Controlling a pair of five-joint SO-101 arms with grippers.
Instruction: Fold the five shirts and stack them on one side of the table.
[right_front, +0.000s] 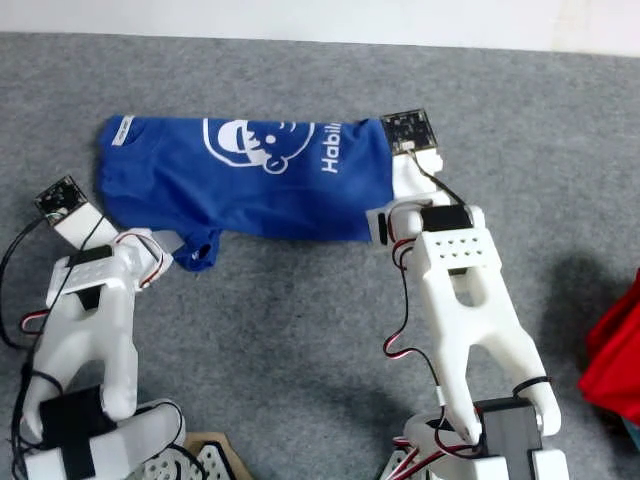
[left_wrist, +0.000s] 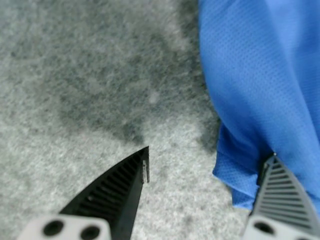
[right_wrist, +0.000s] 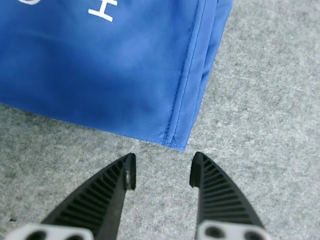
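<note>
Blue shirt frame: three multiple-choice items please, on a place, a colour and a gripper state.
1. The blue shirt lies: A) on the grey table B) atop a stack C) hanging from a gripper
2. The cloth at the table's right edge is: A) green B) red C) yellow
3. The right gripper is: A) shut on the shirt B) open beside the shirt's corner C) shut, empty
Key: A, the high view shows it laid out on the table; B, it is red; B, its wrist view shows it parted over bare table.
</note>
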